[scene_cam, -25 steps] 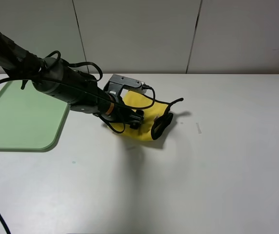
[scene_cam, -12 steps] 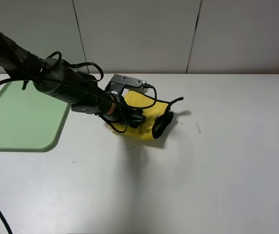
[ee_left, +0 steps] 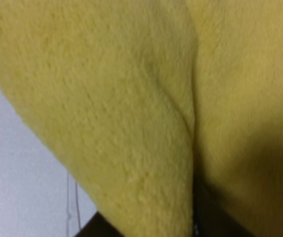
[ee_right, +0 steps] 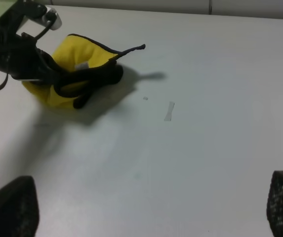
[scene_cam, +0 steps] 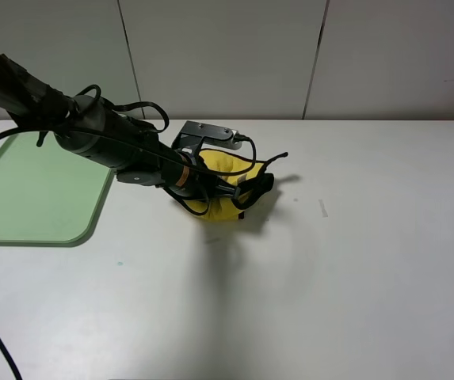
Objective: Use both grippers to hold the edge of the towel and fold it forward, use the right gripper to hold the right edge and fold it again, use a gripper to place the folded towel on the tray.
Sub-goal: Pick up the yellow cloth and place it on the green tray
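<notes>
The yellow towel (scene_cam: 225, 167) with black trim is bunched up at the middle of the white table, its black corner loop (scene_cam: 276, 159) sticking up to the right. My left gripper (scene_cam: 231, 192), on the arm with the orange wrist band, is shut on the towel's front part. Yellow towel (ee_left: 131, 98) fills most of the left wrist view, and its jaw tips show at the bottom edge there. The right wrist view shows the towel (ee_right: 74, 59) from a distance. My right gripper (ee_right: 146, 217) is open and empty, well away from it. The pale green tray (scene_cam: 28, 190) lies at the far left.
A small tape mark (scene_cam: 322, 207) is on the table right of the towel; it also shows in the right wrist view (ee_right: 169, 110). Black cables (scene_cam: 143, 107) trail over the left arm. A panelled wall (scene_cam: 314, 55) stands behind the table.
The left gripper has pulled the towel's right side in to the left, so the towel is more bunched. The corner loop has shifted left with it.
</notes>
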Motion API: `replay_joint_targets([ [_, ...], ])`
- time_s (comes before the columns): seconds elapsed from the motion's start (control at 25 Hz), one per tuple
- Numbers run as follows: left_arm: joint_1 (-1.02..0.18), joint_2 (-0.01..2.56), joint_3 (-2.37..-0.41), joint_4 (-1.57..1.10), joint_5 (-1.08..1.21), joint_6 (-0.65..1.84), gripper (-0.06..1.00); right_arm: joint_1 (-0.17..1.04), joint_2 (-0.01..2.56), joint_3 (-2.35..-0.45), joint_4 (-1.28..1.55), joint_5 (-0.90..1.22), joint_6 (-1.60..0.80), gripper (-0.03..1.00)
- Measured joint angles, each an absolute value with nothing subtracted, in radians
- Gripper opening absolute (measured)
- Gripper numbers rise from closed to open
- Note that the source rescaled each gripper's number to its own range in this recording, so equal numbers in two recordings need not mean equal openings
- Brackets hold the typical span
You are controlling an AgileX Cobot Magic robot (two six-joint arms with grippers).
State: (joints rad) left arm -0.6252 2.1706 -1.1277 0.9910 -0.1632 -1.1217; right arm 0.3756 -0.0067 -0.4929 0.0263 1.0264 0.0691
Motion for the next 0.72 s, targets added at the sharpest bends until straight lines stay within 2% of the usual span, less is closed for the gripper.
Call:
replay_joint_targets([
  [0.44, -0.625, 2.167, -1.128, 0.991, -0.136, -1.122, 0.16, 0.376, -0.007, -0.493, 0.026, 1.026, 0.069, 1.0],
  [0.72, -0.629, 2.112, -1.126, 0.991, 0.041, -1.108, 0.16, 0.376, -0.007, -0.493, 0.026, 1.026, 0.069, 1.0],
])
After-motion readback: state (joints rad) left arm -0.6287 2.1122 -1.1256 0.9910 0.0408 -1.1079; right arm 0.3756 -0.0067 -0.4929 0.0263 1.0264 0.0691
